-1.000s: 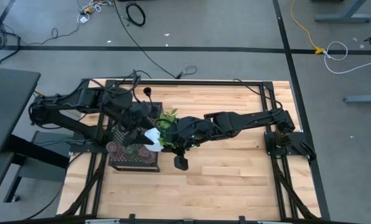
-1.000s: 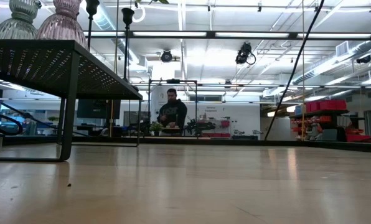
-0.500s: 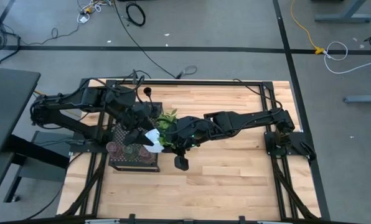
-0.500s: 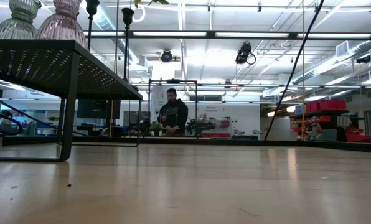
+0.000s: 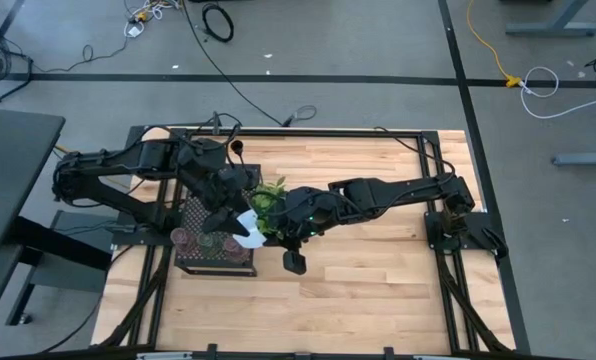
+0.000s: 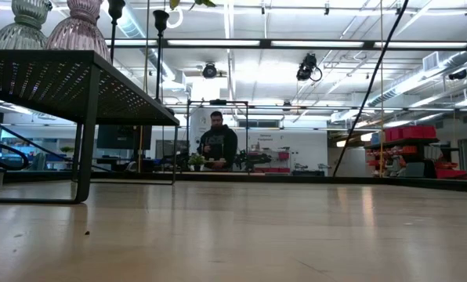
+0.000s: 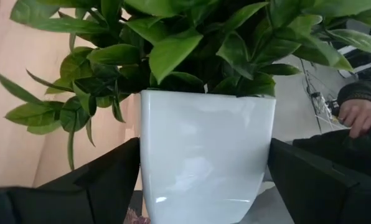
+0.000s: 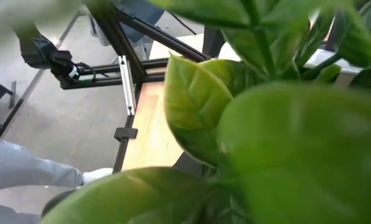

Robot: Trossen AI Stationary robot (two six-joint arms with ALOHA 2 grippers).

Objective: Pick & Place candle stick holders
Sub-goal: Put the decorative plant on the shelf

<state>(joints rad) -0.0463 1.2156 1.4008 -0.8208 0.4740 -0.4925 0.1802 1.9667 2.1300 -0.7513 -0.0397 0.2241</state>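
Left gripper (image 7: 201, 180): the two dark fingers (image 7: 104, 180) stand spread, one on each side of the white pot (image 7: 205, 155) of the leafy plant (image 7: 173, 43). Whether the pads touch the pot wall cannot be told.

Judged step: the plant is being handled, not a holder, so no candle stick holder is in either gripper's reach yet. The next move would need the plant held or set clear so the holders can be reached.

Right gripper (image 5: 300, 228): at the plant from the other side. Its wrist view is filled with leaves and its fingers are not seen, but it is shut.

Holders: glass ones, pinkish (image 6: 78, 27) and pale green (image 6: 26, 25), plus a thin black stemmed one (image 6: 161, 35), stand on the black perforated stand (image 6: 69, 78), beside the plant, outside both grippers.

Far background: a person (image 6: 218, 142) beyond the wooden table (image 6: 241, 235).
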